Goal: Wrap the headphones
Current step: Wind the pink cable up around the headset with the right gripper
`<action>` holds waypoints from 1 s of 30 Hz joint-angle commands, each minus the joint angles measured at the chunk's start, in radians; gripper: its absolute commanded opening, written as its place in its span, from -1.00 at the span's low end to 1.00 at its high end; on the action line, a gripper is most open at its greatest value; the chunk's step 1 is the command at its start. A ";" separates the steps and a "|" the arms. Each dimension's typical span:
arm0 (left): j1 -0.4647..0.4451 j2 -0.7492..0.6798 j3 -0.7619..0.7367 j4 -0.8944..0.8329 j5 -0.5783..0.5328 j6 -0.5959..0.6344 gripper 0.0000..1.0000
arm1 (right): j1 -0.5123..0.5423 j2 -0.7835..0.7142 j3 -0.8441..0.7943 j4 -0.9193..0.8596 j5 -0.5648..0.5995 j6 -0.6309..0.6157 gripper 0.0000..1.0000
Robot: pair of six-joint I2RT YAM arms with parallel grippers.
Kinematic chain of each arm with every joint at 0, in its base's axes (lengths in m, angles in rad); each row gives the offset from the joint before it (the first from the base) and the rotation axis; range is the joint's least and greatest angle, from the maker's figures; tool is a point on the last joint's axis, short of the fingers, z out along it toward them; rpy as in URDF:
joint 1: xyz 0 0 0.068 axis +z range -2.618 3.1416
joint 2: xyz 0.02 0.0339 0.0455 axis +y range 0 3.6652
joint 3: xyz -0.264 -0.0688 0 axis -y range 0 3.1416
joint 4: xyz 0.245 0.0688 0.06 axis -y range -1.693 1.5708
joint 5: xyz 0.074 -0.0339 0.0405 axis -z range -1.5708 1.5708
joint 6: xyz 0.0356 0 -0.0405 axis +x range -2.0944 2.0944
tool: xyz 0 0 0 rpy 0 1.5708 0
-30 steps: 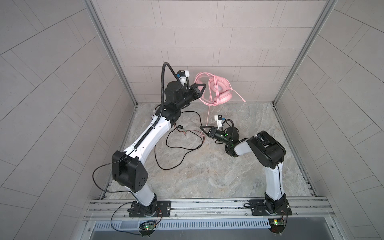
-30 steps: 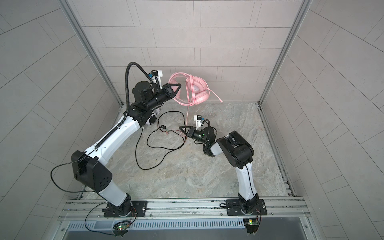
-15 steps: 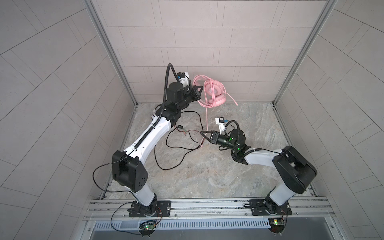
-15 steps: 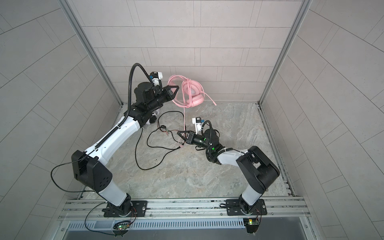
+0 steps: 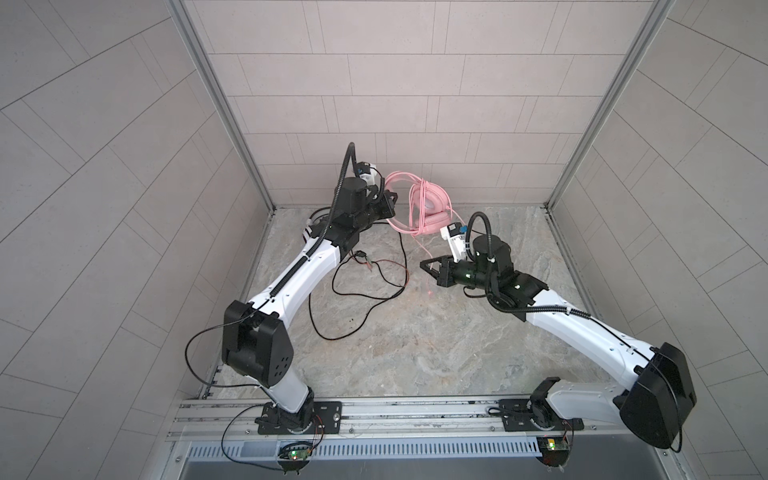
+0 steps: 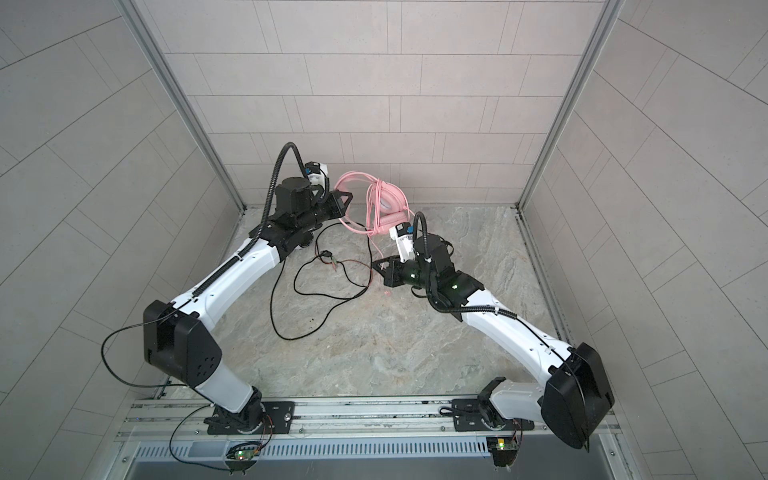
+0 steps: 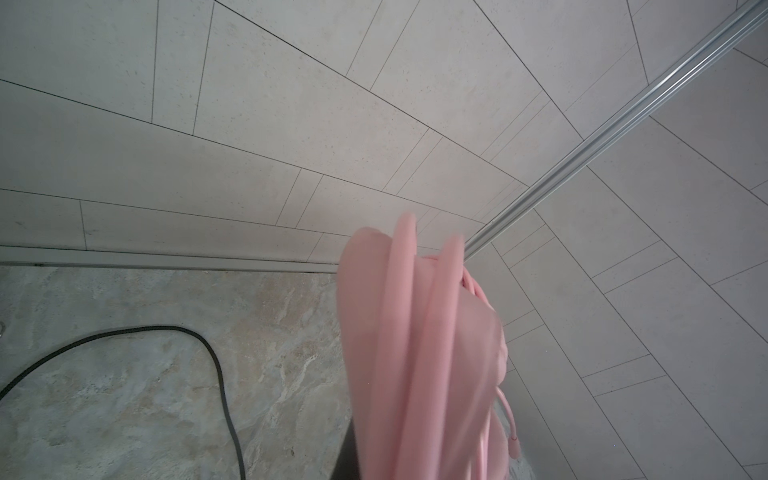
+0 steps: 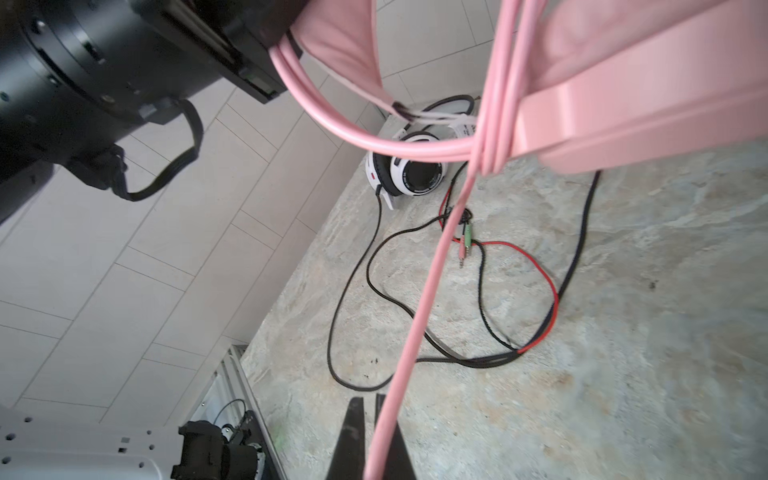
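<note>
Rail (image 5: pixel 374 415) at the front edge carries both arm bases, and beyond it the marbled worktop (image 5: pixel 415 353) is bare for a stretch.

Farther in, the black cable (image 7: pixel 170 328) sprawls in loose loops left of centre. A thin red wire (image 8: pixel 548 291) runs alongside part of it, and small green and pink plugs (image 8: pixel 465 241) lie among the loops.

To the right of the loops, the right gripper (image 5: pixel 426 265) (image 6: pixel 376 264) hangs low over the worktop, pointing towards the left side. In the right wrist view its fingers are pressed together on the pink cable (image 8: pixel 419 307), which runs taut from them up to the raised headset.

Against the left wall, mostly hidden under the left arm in both top views, the white-and-black headset (image 8: pixel 411 170) lies on the worktop. Its black cable leads out from one ear cup.

Farthest back, near the back wall (image 5: pixel 415 104), the left gripper (image 5: pixel 391 198) (image 6: pixel 347 199) is clamped on the padded headband of the pink headphones (image 5: pixel 432 203) (image 6: pixel 388 201) and holds them clear of the worktop. Several turns of pink cable are wound around the headset, and one loop sags between the left gripper and the ear cups.
</note>
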 commanded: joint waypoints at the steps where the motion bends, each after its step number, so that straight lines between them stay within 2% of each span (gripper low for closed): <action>1: 0.013 -0.069 0.003 0.036 -0.040 0.091 -1.00 | -0.016 -0.021 0.094 -0.221 0.014 -0.116 -0.94; 3: 0.008 -0.079 -0.014 0.004 0.004 0.108 -1.00 | -0.047 -0.007 0.160 -0.301 0.020 -0.158 -0.94; 7: -0.013 -0.096 -0.014 -0.115 0.014 0.194 -1.00 | -0.103 0.021 0.285 -0.453 0.077 -0.253 -0.94; 16: -0.074 -0.088 0.081 -0.411 0.045 0.369 -1.00 | -0.115 0.120 0.579 -0.740 0.366 -0.453 -0.94; 21: -0.087 -0.073 0.097 -0.489 0.066 0.385 -1.00 | -0.115 0.149 0.651 -0.773 0.476 -0.497 -0.94; 24: -0.103 -0.074 0.085 -0.481 0.130 0.350 -1.00 | -0.112 0.144 0.643 -0.742 0.526 -0.505 -0.92; 30: -0.116 -0.087 0.095 -0.490 0.137 0.326 -1.00 | -0.094 0.121 0.594 -0.649 0.647 -0.528 -0.88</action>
